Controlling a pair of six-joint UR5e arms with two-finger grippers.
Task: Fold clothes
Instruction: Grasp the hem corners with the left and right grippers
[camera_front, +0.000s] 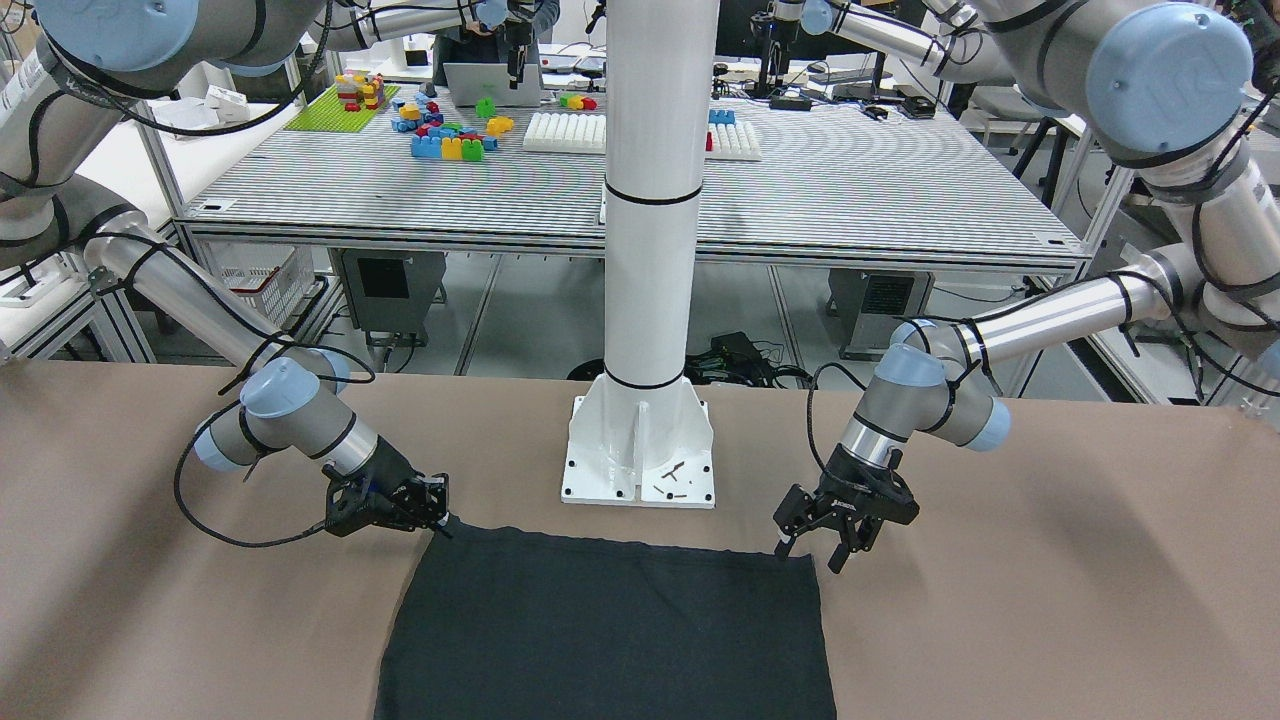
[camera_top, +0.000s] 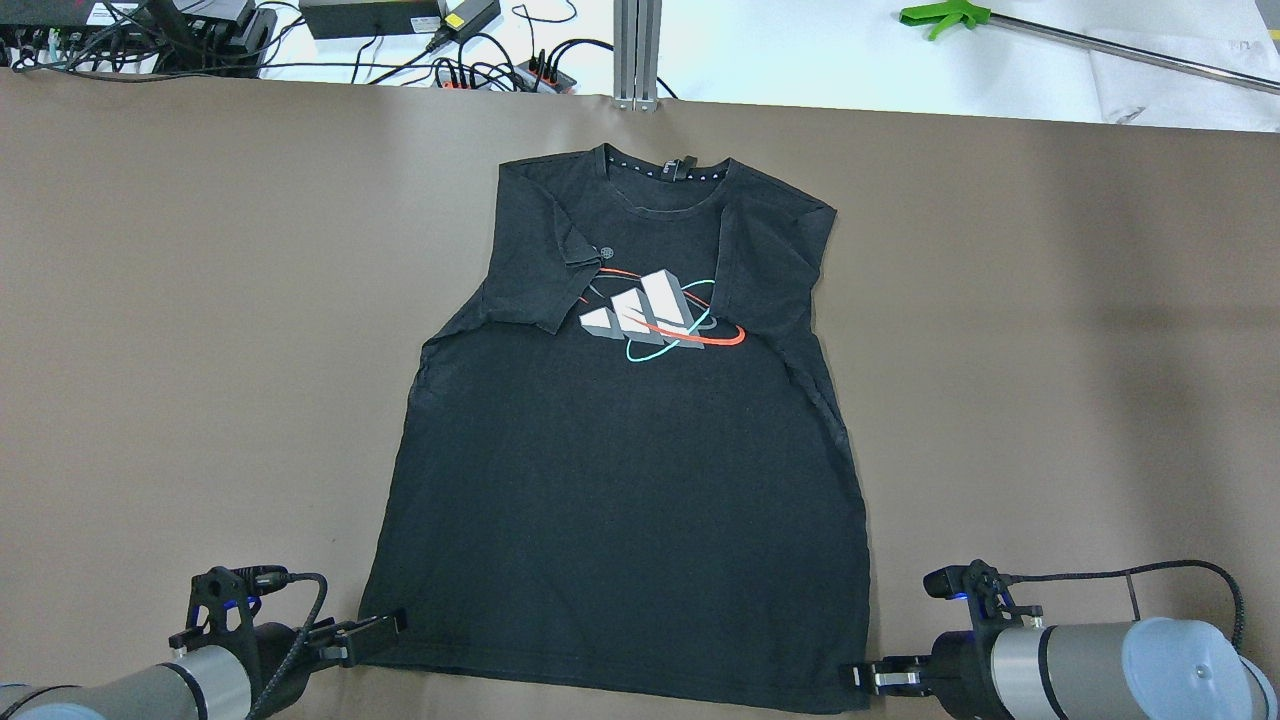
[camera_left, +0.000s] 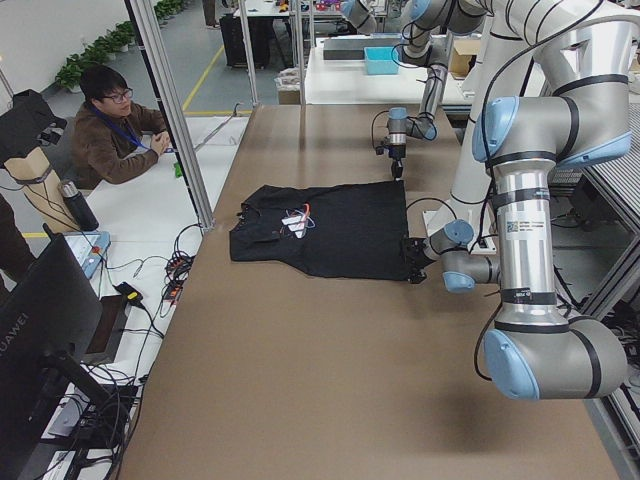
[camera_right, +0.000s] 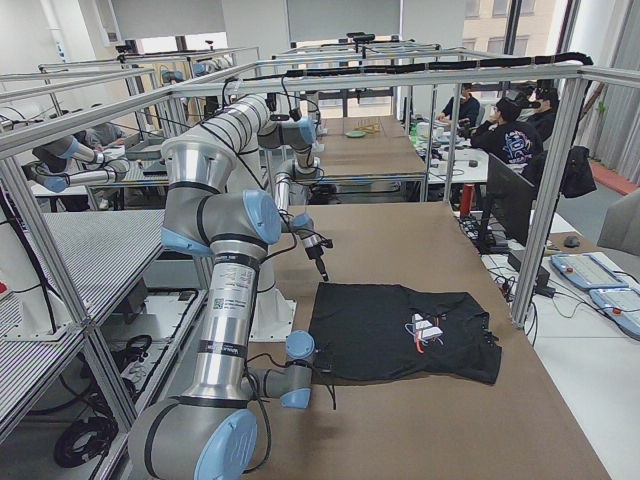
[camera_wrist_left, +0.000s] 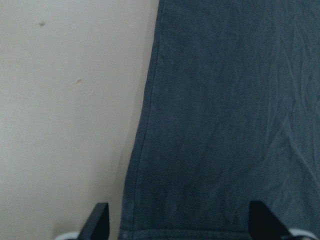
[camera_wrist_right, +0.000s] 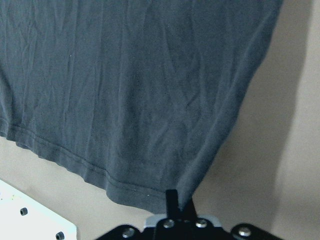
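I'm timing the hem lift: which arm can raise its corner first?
Likely right. The right gripper is shut on a hem corner of the black printed T-shirt; the left gripper is open, fingers straddling its corner.

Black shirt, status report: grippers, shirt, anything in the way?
Left gripper open, straddling one hem corner. Right gripper shut on the other hem corner. Black shirt flat, print up. White pole base near the hem, not touching.
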